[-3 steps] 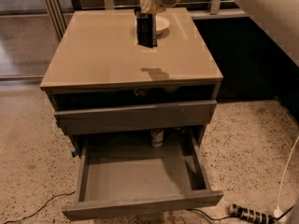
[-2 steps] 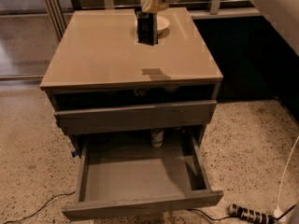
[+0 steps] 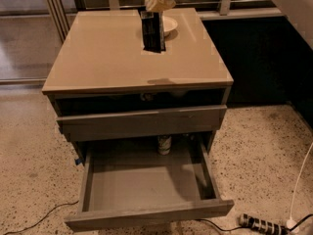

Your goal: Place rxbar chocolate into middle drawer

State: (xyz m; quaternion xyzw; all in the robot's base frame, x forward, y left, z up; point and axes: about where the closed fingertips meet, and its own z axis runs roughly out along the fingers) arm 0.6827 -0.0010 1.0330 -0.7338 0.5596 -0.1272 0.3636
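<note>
Over the back of the tan cabinet top (image 3: 107,58) I have the gripper (image 3: 152,44) pointing down, a black upright shape under the pale wrist. I take the rxbar chocolate (image 3: 154,31) to be part of that shape, but I cannot tell bar from jaws, nor how the jaws stand. Just behind them, to the right, sits a cream bowl (image 3: 170,24). Well below and in front of them the middle drawer (image 3: 146,214) stands pulled out. I judge the bar light and flat, with a slick wrapper, so I would pinch gently across its flat faces near the middle.
</note>
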